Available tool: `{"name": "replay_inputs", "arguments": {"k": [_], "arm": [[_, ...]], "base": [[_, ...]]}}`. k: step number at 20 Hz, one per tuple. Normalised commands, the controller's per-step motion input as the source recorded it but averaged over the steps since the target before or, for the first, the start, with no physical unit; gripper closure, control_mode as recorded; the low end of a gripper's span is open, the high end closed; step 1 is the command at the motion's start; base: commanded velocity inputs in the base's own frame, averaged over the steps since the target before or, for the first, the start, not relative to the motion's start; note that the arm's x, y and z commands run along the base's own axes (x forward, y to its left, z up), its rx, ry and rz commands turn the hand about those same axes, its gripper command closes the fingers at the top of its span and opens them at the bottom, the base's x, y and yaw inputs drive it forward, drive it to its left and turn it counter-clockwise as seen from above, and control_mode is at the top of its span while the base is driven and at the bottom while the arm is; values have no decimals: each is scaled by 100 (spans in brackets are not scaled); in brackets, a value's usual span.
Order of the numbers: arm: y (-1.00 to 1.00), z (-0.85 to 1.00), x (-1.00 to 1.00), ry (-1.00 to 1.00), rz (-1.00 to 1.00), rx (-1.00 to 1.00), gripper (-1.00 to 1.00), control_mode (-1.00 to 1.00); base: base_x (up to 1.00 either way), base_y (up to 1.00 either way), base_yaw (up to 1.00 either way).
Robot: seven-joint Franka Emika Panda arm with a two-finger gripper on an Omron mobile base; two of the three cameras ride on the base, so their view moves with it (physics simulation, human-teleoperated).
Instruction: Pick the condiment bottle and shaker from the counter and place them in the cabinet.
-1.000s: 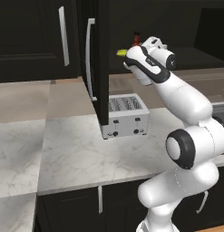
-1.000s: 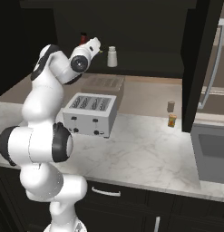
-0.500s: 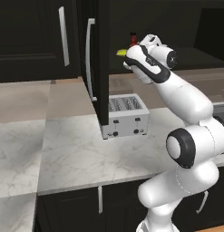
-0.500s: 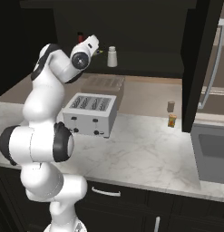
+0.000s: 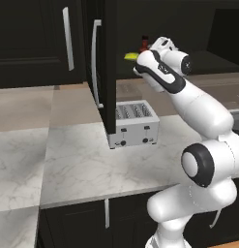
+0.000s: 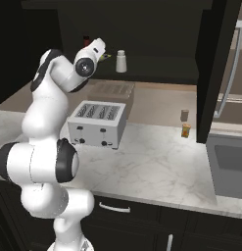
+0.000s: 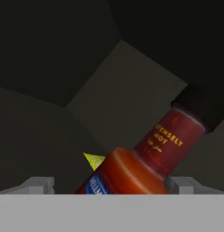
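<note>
The red condiment bottle (image 7: 145, 158), with its dark cap and dark red label, stands on the dark shelf inside the open cabinet (image 6: 157, 66). It lies between the spread fingertips (image 7: 38, 185) of my gripper (image 7: 114, 185), which is open and not clamped on it. In the base views the bottle's red top (image 5: 143, 41) (image 6: 86, 41) peeks out behind my hand, and my gripper (image 6: 104, 53) is up at shelf height. The white-grey shaker (image 6: 121, 61) stands upright on the same shelf, to the right of my hand. The marble counter (image 5: 82, 160) lies below.
The cabinet's open door (image 5: 109, 72) with its long silver handle (image 5: 96, 63) juts out left of my arm. A silver toaster (image 6: 98, 122) sits on the counter under the shelf. A tiny orange-brown jar (image 6: 186, 130) stands to the right. A small yellow object (image 5: 130, 56) lies on the shelf.
</note>
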Motion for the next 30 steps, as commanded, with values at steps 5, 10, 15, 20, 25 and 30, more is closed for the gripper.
{"name": "replay_inputs", "arguments": {"k": [5, 10, 15, 20, 25, 30], "arm": [[0, 0, -22, -2, 0, 0, -100, -100], [-1, 0, -37, -5, 0, 0, -100, -100], [-8, 0, -57, -8, 0, 0, -100, -100], [-14, 0, -75, -10, 0, 0, -100, -100], [-17, 0, -87, -8, 0, 3, -100, -100], [-11, 0, -91, -5, 2, 6, -100, -100]], "base": [[0, 0, 0], [0, 0, 0], [0, 0, 0], [0, 0, 0], [0, 0, 0], [0, 0, 0]]}}
